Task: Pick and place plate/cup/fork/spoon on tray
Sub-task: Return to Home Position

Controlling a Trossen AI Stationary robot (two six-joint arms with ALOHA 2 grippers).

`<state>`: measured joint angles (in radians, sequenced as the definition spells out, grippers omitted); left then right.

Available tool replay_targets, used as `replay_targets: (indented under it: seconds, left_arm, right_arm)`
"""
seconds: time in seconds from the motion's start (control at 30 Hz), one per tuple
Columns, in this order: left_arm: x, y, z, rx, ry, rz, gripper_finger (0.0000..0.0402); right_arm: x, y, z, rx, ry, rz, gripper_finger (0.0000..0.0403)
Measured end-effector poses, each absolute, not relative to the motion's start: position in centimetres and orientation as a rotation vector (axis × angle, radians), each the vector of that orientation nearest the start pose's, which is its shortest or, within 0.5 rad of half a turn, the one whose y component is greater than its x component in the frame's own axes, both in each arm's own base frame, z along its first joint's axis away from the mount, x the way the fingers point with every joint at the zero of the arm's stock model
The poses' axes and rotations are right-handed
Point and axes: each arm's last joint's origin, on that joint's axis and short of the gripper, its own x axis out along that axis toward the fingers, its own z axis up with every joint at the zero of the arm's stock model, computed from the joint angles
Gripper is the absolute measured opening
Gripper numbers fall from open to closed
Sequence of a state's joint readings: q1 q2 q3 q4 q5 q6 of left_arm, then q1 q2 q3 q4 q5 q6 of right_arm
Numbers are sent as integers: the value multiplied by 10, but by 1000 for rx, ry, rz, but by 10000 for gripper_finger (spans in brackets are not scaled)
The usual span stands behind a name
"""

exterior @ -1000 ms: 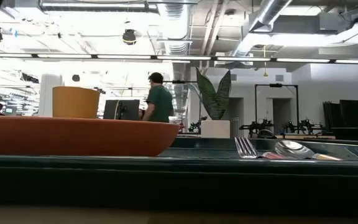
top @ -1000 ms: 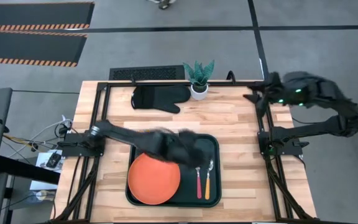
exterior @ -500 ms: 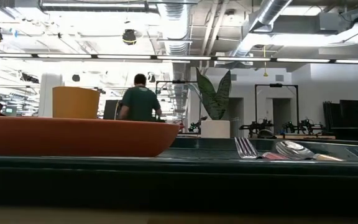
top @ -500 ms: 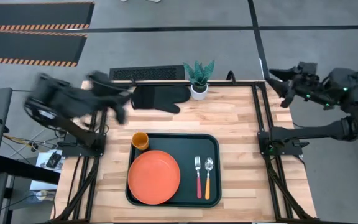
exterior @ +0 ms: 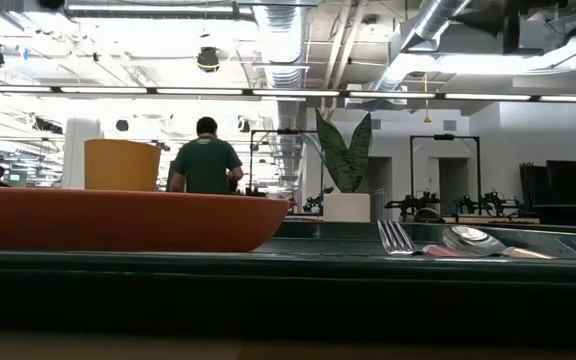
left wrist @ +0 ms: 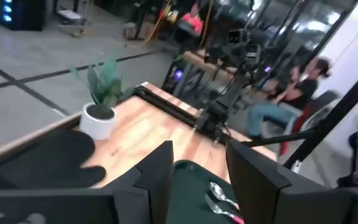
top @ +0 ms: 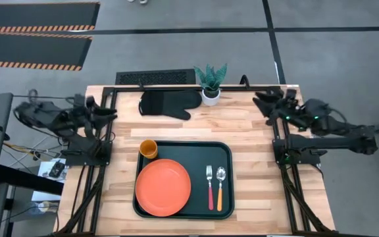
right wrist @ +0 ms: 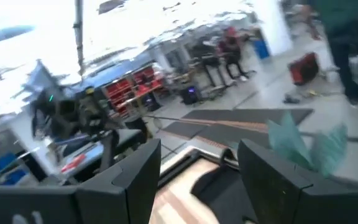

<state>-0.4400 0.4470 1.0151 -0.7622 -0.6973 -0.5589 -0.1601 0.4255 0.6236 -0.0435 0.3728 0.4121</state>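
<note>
The dark green tray (top: pixel 226 150) lies on the table's near middle. On it rest the orange plate (top: pixel 163 187), flat at the near left, and the orange-yellow cup (top: pixel 149 149), upright in the far left corner. The fork (top: pixel 210 187) with the pink-red handle and the spoon (top: pixel 220 187) with the orange handle lie side by side at the right. The low view shows the plate (exterior: pixel 118 218), cup (exterior: pixel 121 165), fork (exterior: pixel 396 237) and spoon (exterior: pixel 473 240). My left gripper (top: pixel 108 110) is open and empty at the table's left edge. My right gripper (top: pixel 260 103) is open and empty at the far right corner.
A black oven mitt (top: pixel 168 104) lies at the table's far middle, beside a white pot with a green plant (top: pixel 210 84). Bare wood lies between the mitt and the tray. A person stands in the room behind the table (exterior: pixel 205 160).
My left gripper has gone from over the tray up and away to the table's left edge, empty. My right arm has swung about by the far right corner. The plate, cup, fork and spoon have stayed where they were on the tray.
</note>
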Motion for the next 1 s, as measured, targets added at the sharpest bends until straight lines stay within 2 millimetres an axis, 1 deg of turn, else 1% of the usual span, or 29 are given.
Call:
replay_targets:
  seconds: [0.13, 0.2, 0.27, 0.3, 0.33, 0.37, 0.4, 0.43, 0.47, 0.57, 0.63, 0.67, 0.73, 0.77, 0.83, 0.87, 0.93, 1.0]
  left_arm:
    - [31, 6, 315, -515, -31, 258, 135]
    - [28, 7, 285, -533, -60, 252, 135]
    - [37, 4, 267, -496, -4, 303, 135]
    - [38, 4, 259, -467, 55, 325, 135]
    - [40, 2, 255, -473, 74, 310, 135]
    - [43, 1, 254, -478, 54, 321, 135]
    - [50, -2, 249, -471, 50, 339, 135]
    - [53, -3, 239, -460, 67, 338, 135]
    - [54, -5, 229, -446, 105, 310, 135]
    - [62, -10, 224, -498, 66, 220, 135]
    - [69, -16, 206, -475, 126, 156, 135]
    - [73, -19, 201, -472, 114, 116, 135]
    - [81, -24, 197, -491, 16, 11, 135]
    - [84, -27, 193, -498, -22, -50, 135]
    - [90, -33, 174, -496, -32, -158, 135]
    - [90, -34, 174, -503, -36, -191, 135]
    - [90, -34, 174, -504, -27, -198, 135]
    - [90, -35, 173, -469, -18, -209, 135]
  right_arm:
    - [107, -31, 307, 488, -256, -560, 239]
    - [109, -33, 297, 497, -241, -574, 239]
    - [112, -33, 287, 469, -216, -562, 239]
    - [113, -33, 281, 460, -203, -561, 239]
    - [114, -34, 274, 455, -192, -564, 239]
    - [116, -34, 266, 457, -186, -564, 239]
    - [117, -34, 256, 464, -179, -566, 239]
    - [119, -34, 243, 475, -175, -562, 239]
    - [120, -34, 232, 486, -192, -552, 239]
    - [120, -31, 207, 497, -307, -480, 239]
    - [117, -28, 191, 504, -359, -446, 239]
    - [117, -27, 190, 504, -354, -445, 239]
    - [118, -25, 187, 504, -313, -453, 239]
    - [118, -24, 188, 502, -322, -447, 239]
    - [118, -23, 188, 487, -320, -450, 239]
    - [118, -22, 188, 485, -319, -452, 239]
    - [118, -22, 187, 486, -308, -466, 239]
    - [118, -23, 185, 487, -291, -482, 239]
